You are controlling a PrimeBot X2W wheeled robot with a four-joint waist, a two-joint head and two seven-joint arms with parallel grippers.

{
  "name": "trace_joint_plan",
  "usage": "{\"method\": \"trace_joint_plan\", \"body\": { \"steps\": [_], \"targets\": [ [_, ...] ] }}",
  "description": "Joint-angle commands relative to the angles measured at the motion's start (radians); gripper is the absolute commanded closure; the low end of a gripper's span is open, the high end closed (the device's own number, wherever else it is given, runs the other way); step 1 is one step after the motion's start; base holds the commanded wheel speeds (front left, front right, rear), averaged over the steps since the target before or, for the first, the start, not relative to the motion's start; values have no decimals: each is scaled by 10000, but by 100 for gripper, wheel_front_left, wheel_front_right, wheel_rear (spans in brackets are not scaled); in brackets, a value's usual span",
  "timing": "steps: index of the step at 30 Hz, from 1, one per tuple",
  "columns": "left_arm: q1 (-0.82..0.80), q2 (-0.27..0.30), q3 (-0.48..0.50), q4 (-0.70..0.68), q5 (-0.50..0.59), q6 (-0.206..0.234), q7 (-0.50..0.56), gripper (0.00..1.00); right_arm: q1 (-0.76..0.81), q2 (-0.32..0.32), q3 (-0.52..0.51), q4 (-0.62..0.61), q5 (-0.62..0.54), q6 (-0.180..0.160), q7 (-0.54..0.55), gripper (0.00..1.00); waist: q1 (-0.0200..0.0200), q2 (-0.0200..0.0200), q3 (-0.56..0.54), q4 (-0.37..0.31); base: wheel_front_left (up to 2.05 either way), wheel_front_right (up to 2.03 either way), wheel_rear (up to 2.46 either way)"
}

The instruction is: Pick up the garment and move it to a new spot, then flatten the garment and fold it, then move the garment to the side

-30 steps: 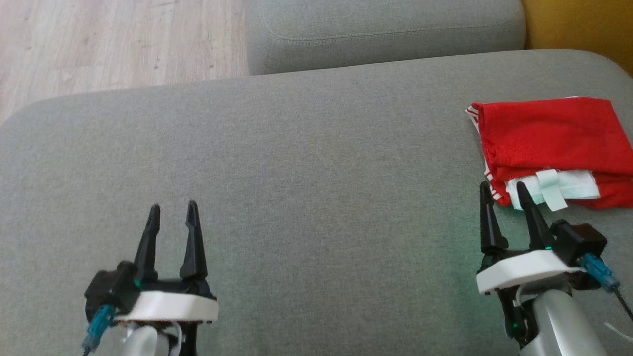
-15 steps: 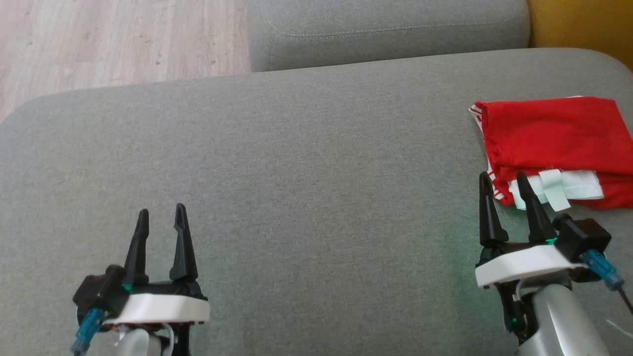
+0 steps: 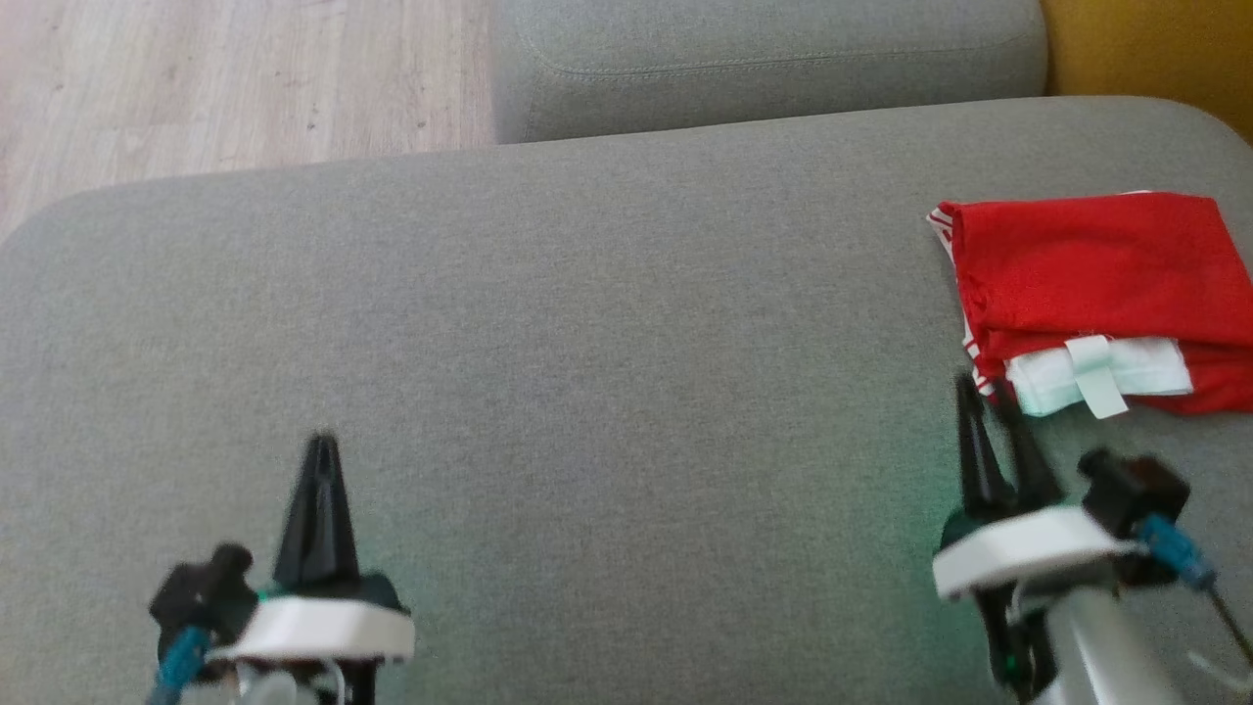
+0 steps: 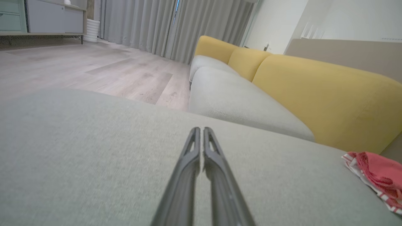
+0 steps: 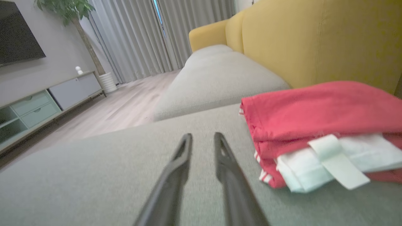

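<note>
Both your grippers have narrowed since a second ago: your left gripper [image 3: 321, 455] now has its fingers pressed together on nothing, while your right gripper [image 3: 984, 394] keeps a slim gap, empty. You see the folded red garment [image 3: 1096, 264] lying on the grey sofa cushion [image 3: 626, 343], just beside the right fingertips.

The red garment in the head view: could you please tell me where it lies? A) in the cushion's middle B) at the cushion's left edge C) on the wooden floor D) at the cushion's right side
D: the red garment lies folded at the right side of the grey cushion.
</note>
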Motion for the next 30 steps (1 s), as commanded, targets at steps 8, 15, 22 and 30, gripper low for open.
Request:
{"method": "trace_joint_plan", "body": {
  "steps": [8,15,22,30],
  "targets": [
    [-32,7,117,18,-713,-9,227,100,32,-3,-89,-58,784,2,203,100,0,-1,-26,7,0,0,0],
    [-45,12,207,-28,-1409,-17,424,100,50,-6,-182,-144,1540,4,404,100,0,-1,-50,14,0,0,0],
    [-65,17,303,-67,-2106,-25,627,100,67,-9,-274,-229,2299,6,605,100,0,-1,-75,20,0,0,0],
    [-88,22,401,-102,-2803,-34,832,100,83,-11,-366,-314,3057,8,805,100,0,-1,-99,27,0,0,0]
  ]
}}
